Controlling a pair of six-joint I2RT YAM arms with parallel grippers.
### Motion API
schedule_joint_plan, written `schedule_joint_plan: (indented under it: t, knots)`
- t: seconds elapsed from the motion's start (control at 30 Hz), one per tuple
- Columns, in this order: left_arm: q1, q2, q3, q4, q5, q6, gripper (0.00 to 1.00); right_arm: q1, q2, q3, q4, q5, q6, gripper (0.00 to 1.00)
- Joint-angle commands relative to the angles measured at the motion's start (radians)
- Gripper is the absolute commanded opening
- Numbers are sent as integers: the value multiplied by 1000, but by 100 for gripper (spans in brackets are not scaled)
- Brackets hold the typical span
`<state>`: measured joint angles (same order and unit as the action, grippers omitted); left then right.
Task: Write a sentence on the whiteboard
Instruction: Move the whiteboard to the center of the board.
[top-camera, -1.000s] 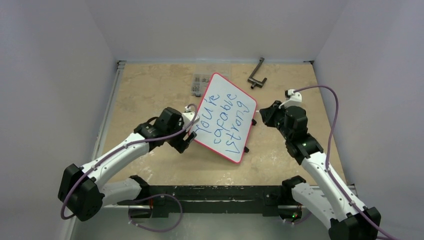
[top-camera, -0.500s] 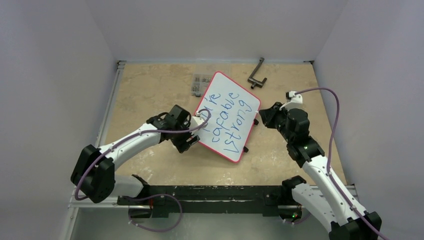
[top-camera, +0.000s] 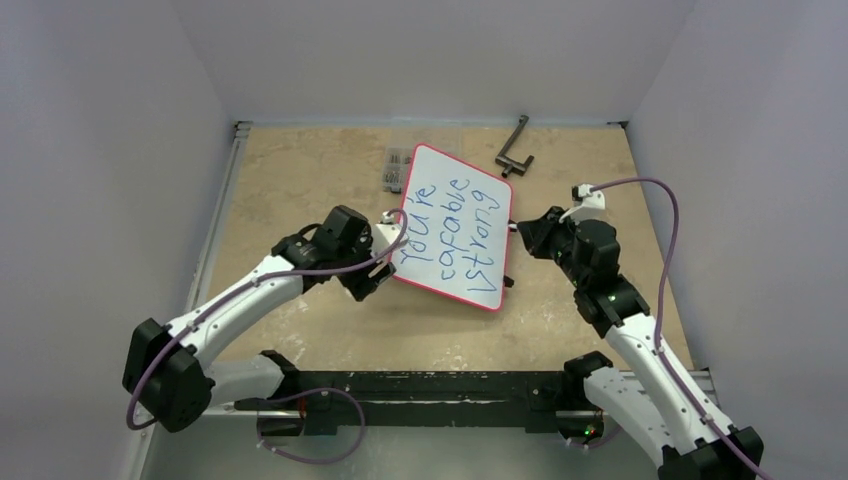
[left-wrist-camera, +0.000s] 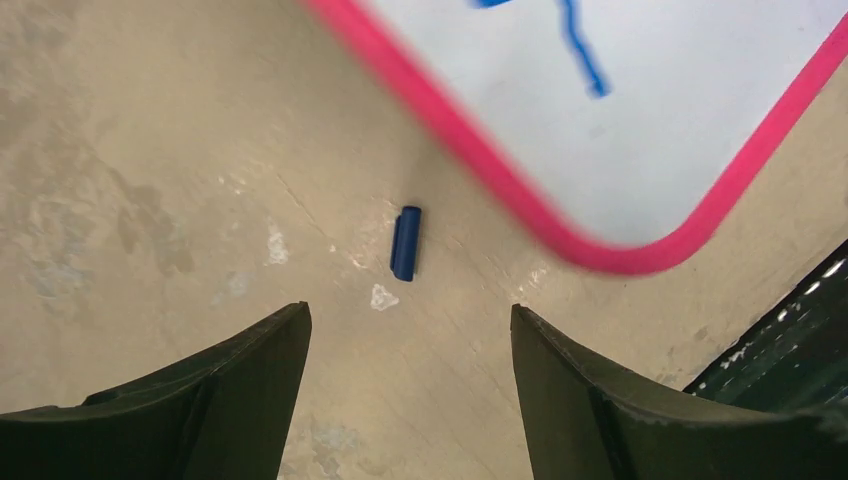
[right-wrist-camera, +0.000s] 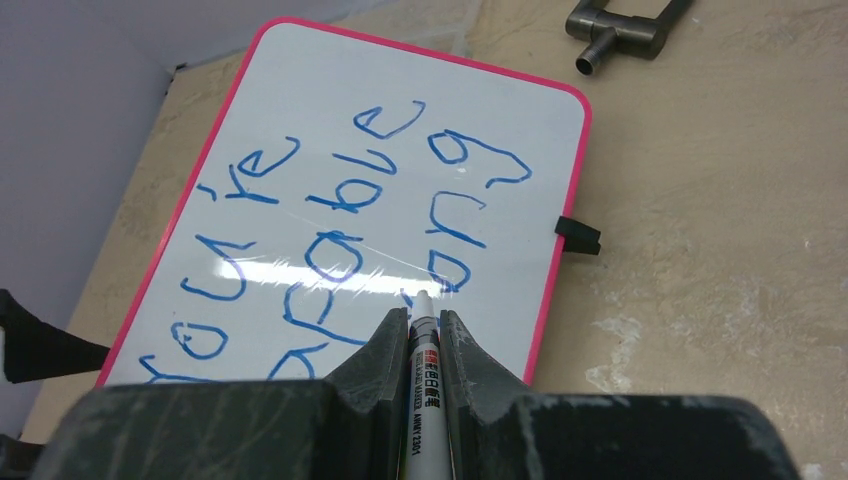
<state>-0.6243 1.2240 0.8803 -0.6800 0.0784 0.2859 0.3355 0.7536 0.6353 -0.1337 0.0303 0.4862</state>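
The whiteboard (top-camera: 455, 228), glossy white in a red frame, lies slanted at mid-table. The sentence (top-camera: 450, 235) in blue marker fills it, reading "You're capable strong". My left gripper (top-camera: 380, 268) is at the board's lower left edge. In the left wrist view the gripper (left-wrist-camera: 410, 315) is open with nothing between its fingers, and the board's rounded corner (left-wrist-camera: 600, 255) lies just ahead, blurred. My right gripper (top-camera: 522, 228) is at the board's right edge. The right gripper (right-wrist-camera: 425, 325) is shut on a white marker (right-wrist-camera: 425, 350), its tip over the whiteboard (right-wrist-camera: 330, 120) near the word "strong" (right-wrist-camera: 455, 230).
A small blue cap (left-wrist-camera: 406, 243) lies on the tabletop between the left fingers and the board. A black metal handle (top-camera: 515, 150) and a small clear packet (top-camera: 397, 168) lie at the back. A black foot (right-wrist-camera: 578, 235) juts from the board's right edge. Walls close in on three sides.
The whiteboard has turned a little anticlockwise, its lower corner swinging right. The left gripper narrowed slightly and shifted along the board's left edge. The right gripper has barely moved.
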Motion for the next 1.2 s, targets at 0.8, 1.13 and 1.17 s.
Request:
schedule_joint_plan:
  t: [0.8, 1.13, 1.17]
  knots:
    - [72, 222, 350, 194, -84, -421, 64, 2, -63, 17, -34, 7, -5, 0]
    - [19, 450, 583, 168, -49, -413, 64, 2, -71, 30, -60, 28, -17, 0]
    - [12, 473, 600, 165, -44, -410, 64, 2, -72, 32, -61, 30, -18, 0]
